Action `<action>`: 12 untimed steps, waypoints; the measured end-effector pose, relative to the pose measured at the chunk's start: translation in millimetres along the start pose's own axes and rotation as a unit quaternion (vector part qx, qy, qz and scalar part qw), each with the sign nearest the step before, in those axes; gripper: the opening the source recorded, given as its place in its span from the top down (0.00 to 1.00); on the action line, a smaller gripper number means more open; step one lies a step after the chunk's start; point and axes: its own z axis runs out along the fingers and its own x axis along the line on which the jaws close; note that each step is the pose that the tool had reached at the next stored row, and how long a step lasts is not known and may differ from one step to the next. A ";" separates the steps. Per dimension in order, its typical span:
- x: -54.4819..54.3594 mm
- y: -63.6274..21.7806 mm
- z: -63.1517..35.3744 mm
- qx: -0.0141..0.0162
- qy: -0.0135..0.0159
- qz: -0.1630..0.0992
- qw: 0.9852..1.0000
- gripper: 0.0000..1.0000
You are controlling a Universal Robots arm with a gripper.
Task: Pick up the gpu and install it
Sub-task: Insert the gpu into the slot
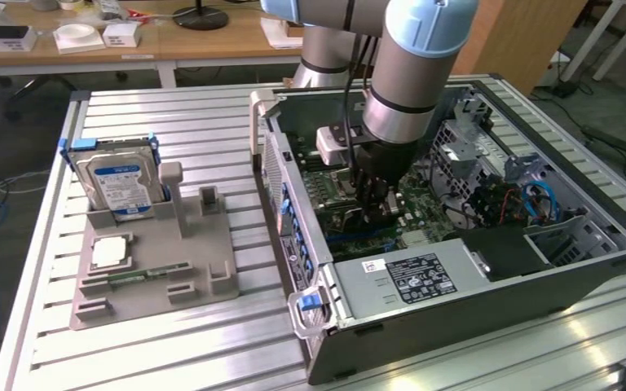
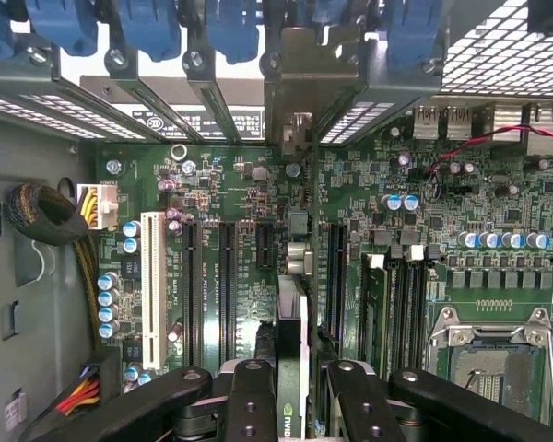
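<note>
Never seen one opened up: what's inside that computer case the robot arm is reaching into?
A green motherboard, a processor socket, and the gpu held edge-on in the gripper. The slot directly under the card is covered.

One robot arm is seen, with one gripper. One open computer case is counted, and one gpu is seen inside it. On one grey holder are found one hard drive, one silver chip and one memory stick. One long white slot is seen on the one green board.
</note>
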 end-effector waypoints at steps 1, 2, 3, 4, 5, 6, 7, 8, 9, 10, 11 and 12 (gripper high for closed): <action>0.0 0.0 0.0 0.000 0.000 0.000 1.000 0.74; 0.0 -0.1 0.0 0.000 0.000 0.000 1.000 0.74; 0.0 -0.1 0.0 -0.001 0.000 0.000 1.000 0.74; 0.0 -0.1 0.0 -0.001 0.000 0.000 1.000 0.74; 0.0 0.0 0.0 -0.001 0.000 0.000 1.000 0.74; 0.0 0.0 0.0 -0.001 0.000 0.000 1.000 0.74; 0.0 0.0 0.0 -0.001 0.000 0.000 1.000 0.74; 0.0 0.0 0.0 -0.001 0.000 0.000 1.000 0.74; 0.0 0.0 0.0 -0.001 0.000 0.000 1.000 0.74; 0.0 0.0 0.0 -0.001 0.000 0.000 1.000 0.74; 0.0 0.0 0.0 -0.001 0.000 0.000 1.000 0.74; 0.0 -0.2 0.0 -0.001 0.000 0.000 1.000 0.74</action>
